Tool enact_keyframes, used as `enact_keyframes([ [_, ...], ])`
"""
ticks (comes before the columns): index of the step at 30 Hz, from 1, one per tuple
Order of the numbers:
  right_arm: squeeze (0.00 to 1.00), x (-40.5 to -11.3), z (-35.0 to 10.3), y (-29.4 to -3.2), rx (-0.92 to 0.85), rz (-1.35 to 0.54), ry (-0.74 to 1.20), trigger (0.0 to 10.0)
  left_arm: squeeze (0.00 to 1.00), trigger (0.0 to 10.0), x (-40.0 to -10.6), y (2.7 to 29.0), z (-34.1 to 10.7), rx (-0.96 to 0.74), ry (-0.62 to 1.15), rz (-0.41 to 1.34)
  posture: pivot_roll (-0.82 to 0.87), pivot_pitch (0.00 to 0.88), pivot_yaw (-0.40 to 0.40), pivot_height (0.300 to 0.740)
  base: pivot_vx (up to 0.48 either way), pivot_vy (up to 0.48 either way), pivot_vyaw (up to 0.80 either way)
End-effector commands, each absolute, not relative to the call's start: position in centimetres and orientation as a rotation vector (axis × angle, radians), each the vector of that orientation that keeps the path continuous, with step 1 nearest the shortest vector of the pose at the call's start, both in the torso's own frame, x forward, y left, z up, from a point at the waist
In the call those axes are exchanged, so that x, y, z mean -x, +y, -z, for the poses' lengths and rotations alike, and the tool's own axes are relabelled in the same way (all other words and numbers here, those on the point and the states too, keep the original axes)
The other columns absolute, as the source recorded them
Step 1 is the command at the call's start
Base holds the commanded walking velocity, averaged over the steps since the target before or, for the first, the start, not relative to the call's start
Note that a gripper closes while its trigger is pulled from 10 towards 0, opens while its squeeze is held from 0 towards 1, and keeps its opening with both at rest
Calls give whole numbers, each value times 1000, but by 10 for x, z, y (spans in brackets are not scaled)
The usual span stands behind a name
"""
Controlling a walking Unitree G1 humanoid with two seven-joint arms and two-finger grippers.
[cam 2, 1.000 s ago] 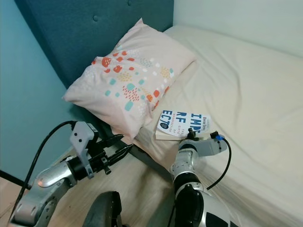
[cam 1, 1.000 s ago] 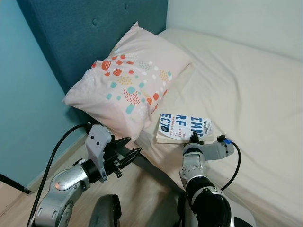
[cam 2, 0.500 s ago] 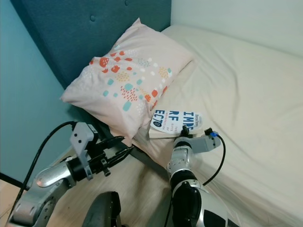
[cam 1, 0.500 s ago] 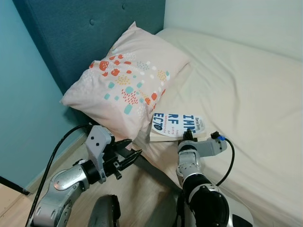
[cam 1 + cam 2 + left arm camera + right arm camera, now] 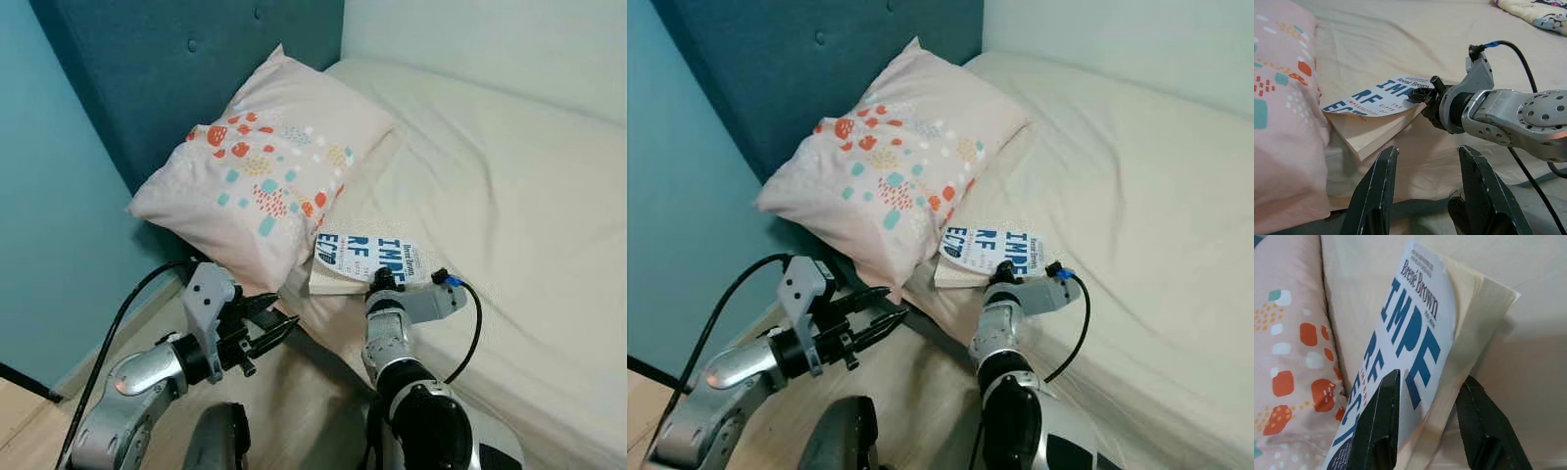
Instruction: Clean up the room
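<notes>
the book (image 5: pixel 361 258) lies near the side edge of the bed (image 5: pixel 509 196), its far end tucked against the lower corner of the patterned pillow (image 5: pixel 269 171). in the left wrist view the near end is tipped up off the sheet, the page block showing beneath the white and blue cover. the right gripper (image 5: pixel 1422 426) is toward that near end, one black finger over the cover and one under the pages, grasping the book partway along its long side.

the pillow leans against the blue headboard (image 5: pixel 176 69) and overhangs the bed's side edge. past the book the sheet runs bare and broad toward the white wall (image 5: pixel 490 39), with open room on that side. on the other side a narrow strip of wooden floor (image 5: pixel 294 392) lies between the bed frame and the teal wall (image 5: pixel 49 196).

the left gripper (image 5: pixel 266 323) hovers over that strip, just off the bed's edge and below the pillow, its fingers spread and released, grasping nothing, pointed toward the book.
</notes>
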State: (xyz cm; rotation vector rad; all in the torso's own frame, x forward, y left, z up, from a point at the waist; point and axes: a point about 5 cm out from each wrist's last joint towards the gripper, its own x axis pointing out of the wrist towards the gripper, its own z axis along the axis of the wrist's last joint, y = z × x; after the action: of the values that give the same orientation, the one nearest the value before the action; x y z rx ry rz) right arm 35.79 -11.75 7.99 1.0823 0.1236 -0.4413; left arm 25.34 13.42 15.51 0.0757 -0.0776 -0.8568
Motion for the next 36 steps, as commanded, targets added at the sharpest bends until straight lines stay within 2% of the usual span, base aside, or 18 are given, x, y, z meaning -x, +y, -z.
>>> enact_keyframes([
  [1,0,-336,-64,-51,-1148,391,281,10000,0,10000,-251,133,-153,-78,-64,886,148,205,-7,588,0,0,0],
  [3,0,-335,-64,-48,-1150,392,289,10000,0,10000,-252,132,-153,-75,-66,889,146,202,-7,588,0,0,0],
  [4,208,-335,-64,-45,-1151,385,295,10000,0,10000,-253,131,-154,-73,-69,892,144,199,-6,588,0,0,0],
  [5,208,-335,-64,-45,-1151,385,295,10000,0,10000,-253,131,-154,-73,-69,892,144,199,-6,588,0,0,0],
  [6,800,-335,-65,-43,-1151,379,298,10000,0,10000,-254,131,-154,-71,-70,893,143,199,-6,588,0,0,0],
  [7,1000,-334,-65,-41,-1159,377,301,10000,0,10000,-254,131,-154,-69,-71,894,142,199,-5,588,0,0,0],
  [11,1000,-333,-66,-37,-1167,389,322,10000,0,10000,-255,130,-154,-64,-72,897,138,195,-3,588,0,0,0],
  [12,204,-333,-67,-35,-1157,383,323,10000,0,10000,-255,130,-154,-63,-72,899,137,194,-2,588,0,0,0],
  [13,0,-335,-70,-33,-1119,353,317,10000,0,10000,-254,130,-154,-62,-72,900,134,191,-1,588,0,0,0],
  [19,0,-342,-89,-24,-985,210,234,10000,0,10000,-254,129,-153,-54,-76,907,132,183,-2,588,0,0,0],
  [23,0,-343,-91,-24,-971,199,227,10000,0,10000,-254,129,-153,-53,-75,910,131,183,-1,588,0,0,0],
  [36,0,-358,-145,-6,-788,-40,-18,10000,0,10000,-252,131,-156,-32,-81,929,122,168,3,588,0,0,0],
])
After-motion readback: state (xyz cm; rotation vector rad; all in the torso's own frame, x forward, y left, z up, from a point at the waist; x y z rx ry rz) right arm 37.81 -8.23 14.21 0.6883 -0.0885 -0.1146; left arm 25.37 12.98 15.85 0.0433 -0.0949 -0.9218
